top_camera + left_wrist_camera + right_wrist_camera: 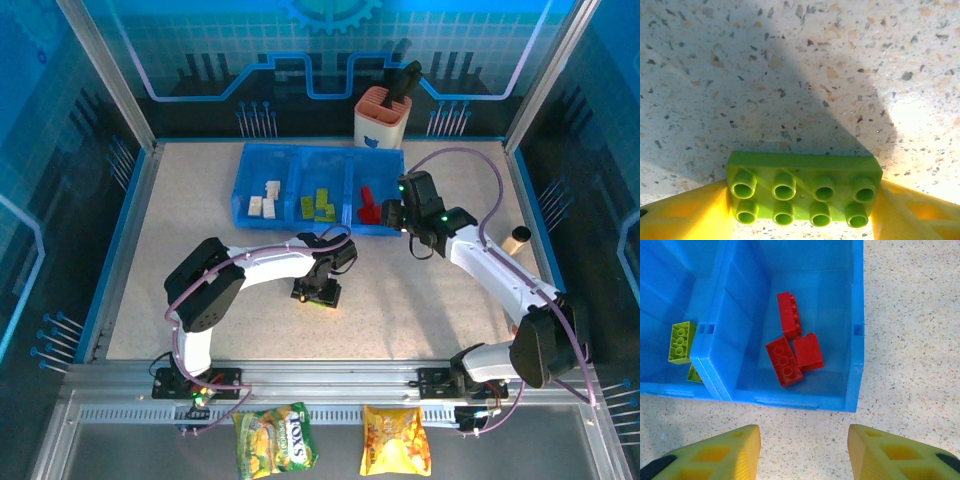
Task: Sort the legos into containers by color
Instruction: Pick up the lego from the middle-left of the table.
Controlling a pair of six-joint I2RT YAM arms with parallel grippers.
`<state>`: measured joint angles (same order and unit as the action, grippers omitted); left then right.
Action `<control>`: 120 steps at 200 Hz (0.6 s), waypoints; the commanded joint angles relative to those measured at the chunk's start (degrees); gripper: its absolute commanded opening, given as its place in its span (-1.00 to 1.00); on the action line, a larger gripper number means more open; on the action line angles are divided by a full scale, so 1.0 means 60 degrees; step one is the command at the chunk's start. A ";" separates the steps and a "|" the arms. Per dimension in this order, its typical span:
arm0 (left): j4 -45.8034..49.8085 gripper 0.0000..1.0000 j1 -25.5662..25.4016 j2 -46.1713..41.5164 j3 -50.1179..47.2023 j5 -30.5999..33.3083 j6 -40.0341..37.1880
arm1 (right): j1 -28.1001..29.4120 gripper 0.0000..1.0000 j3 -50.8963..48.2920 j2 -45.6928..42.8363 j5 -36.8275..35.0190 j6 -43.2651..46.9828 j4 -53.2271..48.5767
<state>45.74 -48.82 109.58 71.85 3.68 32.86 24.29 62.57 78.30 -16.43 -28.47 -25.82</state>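
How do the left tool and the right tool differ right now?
The left tool flanks a lime green lego on the table; the right tool is open and empty. The left tool is away from the containers; the right tool hovers by the compartment holding red legos. Both have yellow fingers.

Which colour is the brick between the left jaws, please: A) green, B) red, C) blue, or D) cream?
A: in the left wrist view, the brick between the left jaws is lime green.
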 commanded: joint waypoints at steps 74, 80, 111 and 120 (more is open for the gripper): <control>0.0100 0.26 -0.0011 -0.0201 0.0349 -0.0287 -0.0222 | -0.0141 0.01 0.0061 0.0060 0.0013 -0.0105 -0.0335; 0.0133 0.26 0.0005 -0.0221 0.0397 -0.0283 -0.0250 | -0.0138 0.01 0.0061 0.0052 0.0013 -0.0104 -0.0346; 0.0295 0.26 0.0152 -0.0466 0.0599 -0.0282 -0.0384 | -0.0138 0.01 0.0061 -0.0007 0.0013 -0.0126 -0.0471; 0.0324 0.26 0.0225 -0.0526 0.0645 -0.0283 -0.0443 | -0.0141 0.00 0.0050 -0.0033 -0.0001 -0.0121 -0.0512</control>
<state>46.09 -48.49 109.34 73.78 3.16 32.34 24.29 62.57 78.39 -16.43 -28.47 -27.14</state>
